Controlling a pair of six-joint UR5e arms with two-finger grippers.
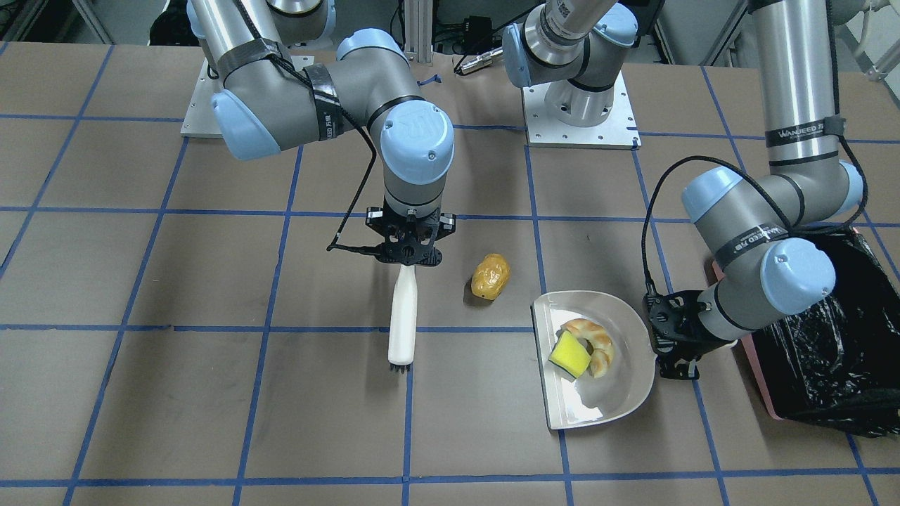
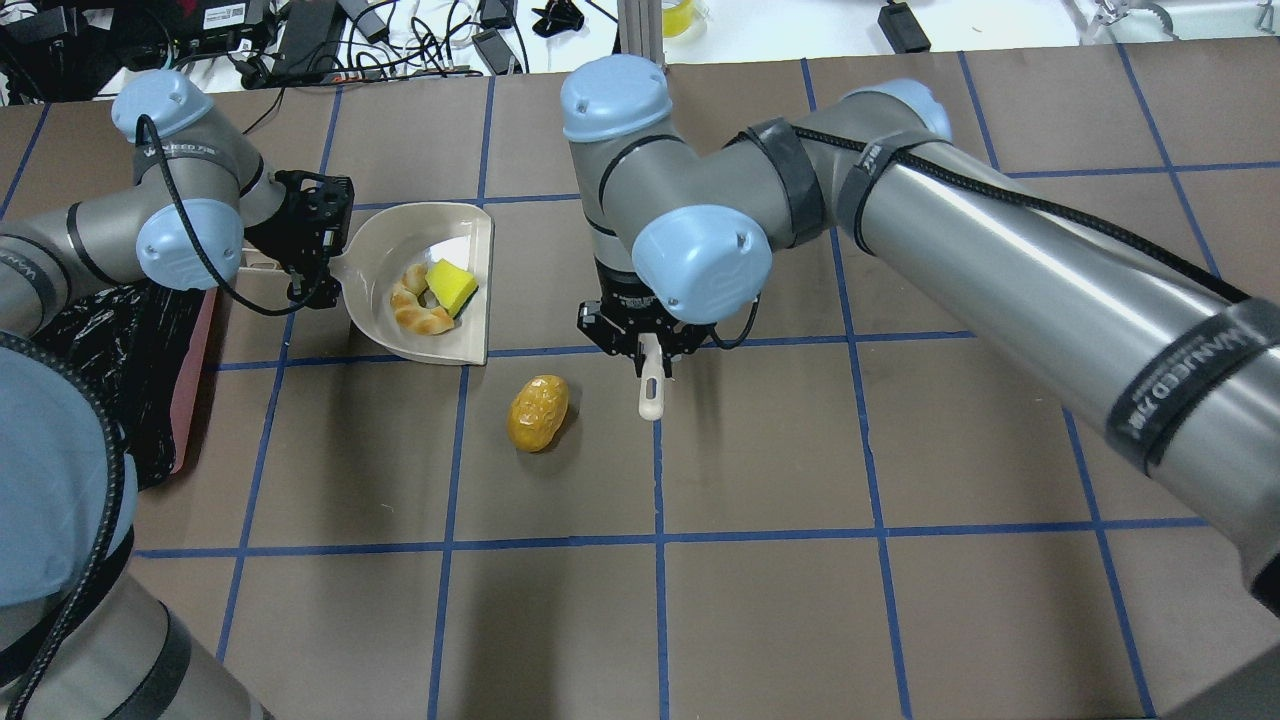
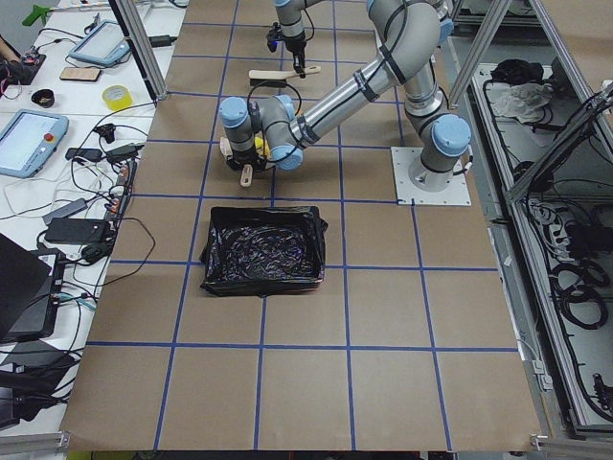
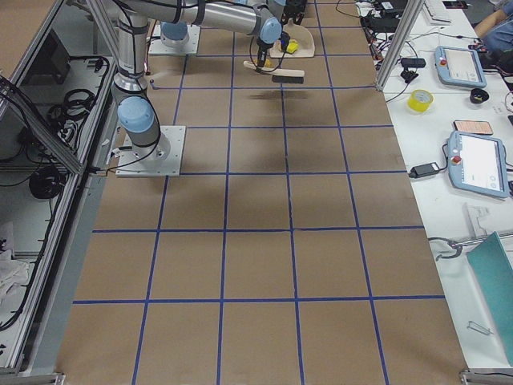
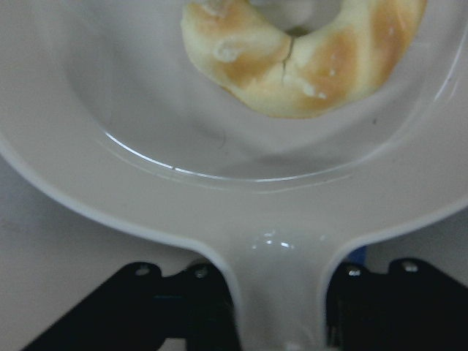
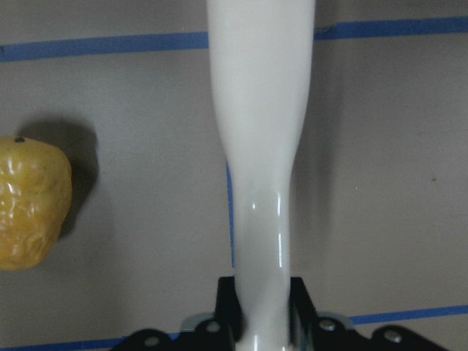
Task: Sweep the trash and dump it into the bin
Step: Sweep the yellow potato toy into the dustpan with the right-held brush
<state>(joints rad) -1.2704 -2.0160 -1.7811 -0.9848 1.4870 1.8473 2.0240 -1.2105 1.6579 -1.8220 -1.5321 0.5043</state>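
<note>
My left gripper (image 1: pixel 676 344) is shut on the handle of the beige dustpan (image 1: pixel 612 400), which is held just above the table. In the pan lie the yellow sponge wedge (image 1: pixel 569 353) and the tan croissant piece (image 1: pixel 601 342); the croissant also shows in the left wrist view (image 5: pixel 307 58). My right gripper (image 1: pixel 408 254) is shut on the white brush (image 1: pixel 403 320), held roughly level with its bristles down. The golden-brown potato lump (image 1: pixel 491 276) lies on the table between brush and dustpan, touching neither. The pink bin (image 1: pixel 763 383) with its black bag (image 1: pixel 830 337) stands behind my left arm.
The table is brown with blue tape grid lines. The two arm bases (image 1: pixel 580 112) stand at the robot's edge. In the overhead view the bin (image 2: pixel 190 360) sits at the left edge, next to the dustpan (image 2: pixel 380 250).
</note>
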